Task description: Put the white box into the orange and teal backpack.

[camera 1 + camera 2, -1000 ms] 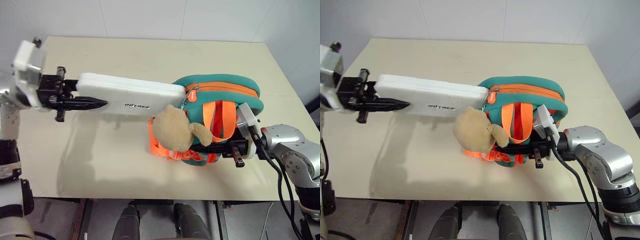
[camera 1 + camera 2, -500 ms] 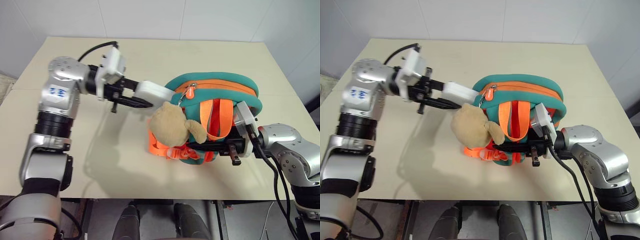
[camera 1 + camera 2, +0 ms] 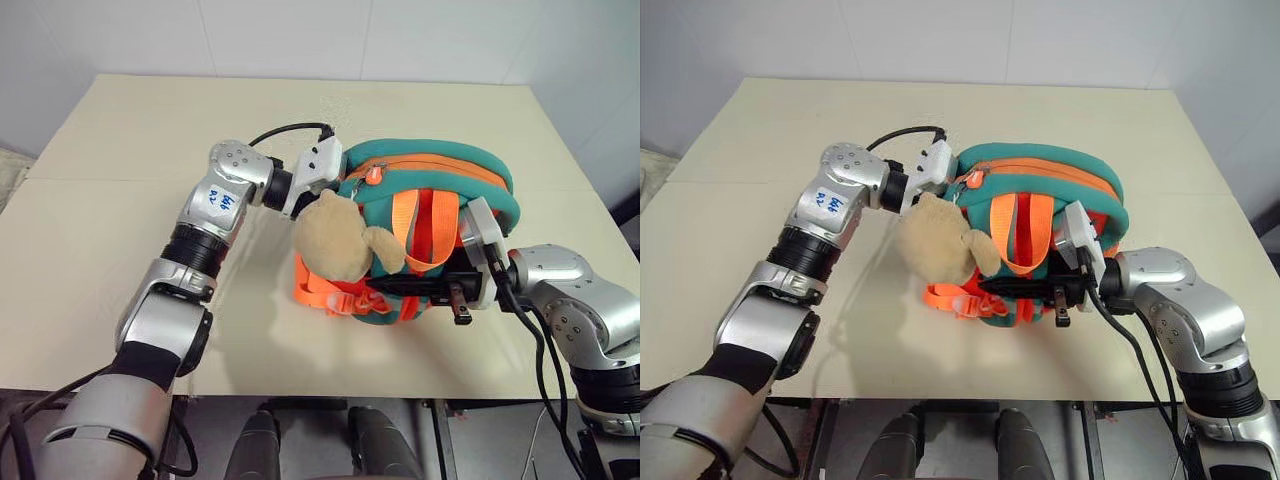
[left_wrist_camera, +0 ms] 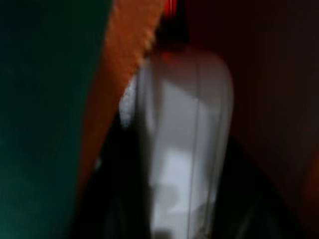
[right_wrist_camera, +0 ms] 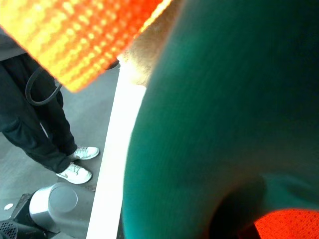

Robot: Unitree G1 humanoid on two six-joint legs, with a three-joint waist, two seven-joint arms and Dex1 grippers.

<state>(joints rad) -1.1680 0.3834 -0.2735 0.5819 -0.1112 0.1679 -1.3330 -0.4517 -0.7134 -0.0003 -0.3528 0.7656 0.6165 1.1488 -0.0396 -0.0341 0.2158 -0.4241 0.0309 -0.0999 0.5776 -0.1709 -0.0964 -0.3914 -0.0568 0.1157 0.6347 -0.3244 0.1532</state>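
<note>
A: Where's the orange and teal backpack (image 3: 440,190)?

B: Right of centre on the table (image 3: 150,120), standing with its zip side up and the plush bear (image 3: 335,240) hanging at its left face.

A: And the white box (image 4: 187,144)?

B: Inside the bag; the left wrist view has it lying in the dark interior beside the orange lining.

A: The grippers?

B: The left gripper (image 3: 335,180) is buried at the bag's upper-left opening, its fingers partly open. The right gripper (image 3: 385,287) is clenched on the backpack's lower front.
</note>
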